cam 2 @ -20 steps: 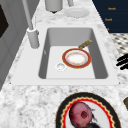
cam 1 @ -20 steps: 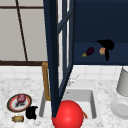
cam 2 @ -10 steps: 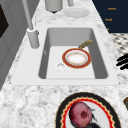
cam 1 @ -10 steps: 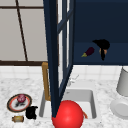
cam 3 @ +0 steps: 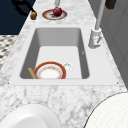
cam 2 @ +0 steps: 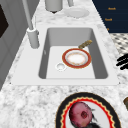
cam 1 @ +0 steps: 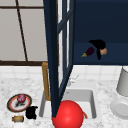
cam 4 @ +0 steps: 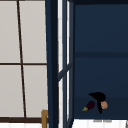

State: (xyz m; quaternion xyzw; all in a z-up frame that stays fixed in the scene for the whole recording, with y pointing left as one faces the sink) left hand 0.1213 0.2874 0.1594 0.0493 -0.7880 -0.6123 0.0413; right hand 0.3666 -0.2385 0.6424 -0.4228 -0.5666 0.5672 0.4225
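Observation:
My right hand (cam 1: 98, 45) hangs inside the open navy wall cabinet (cam 1: 105, 30), also seen as the hand (cam 4: 98, 98) in the upper view. A dark purple eggplant (cam 1: 88, 52) lies tilted against its left side, and a small peach-coloured thing (cam 1: 103, 51) touches its right side. My left hand (cam 1: 31, 112) rests low over the counter with fingers (cam 2: 122, 61) stretched out. It sits to the right of a red-rimmed plate with a red fruit (cam 1: 19, 102) and a small brown item (cam 1: 17, 118).
The cabinet door (cam 1: 53, 57) swings out over the sink (cam 2: 50, 37). In the basin lie a red-rimmed plate (cam 2: 76, 58) and a brown stick-like thing (cam 2: 85, 44). A faucet (cam 3: 96, 37) stands behind. A red ball (cam 1: 67, 115), white plate (cam 1: 120, 108) and pale pot (cam 1: 123, 81) are nearby.

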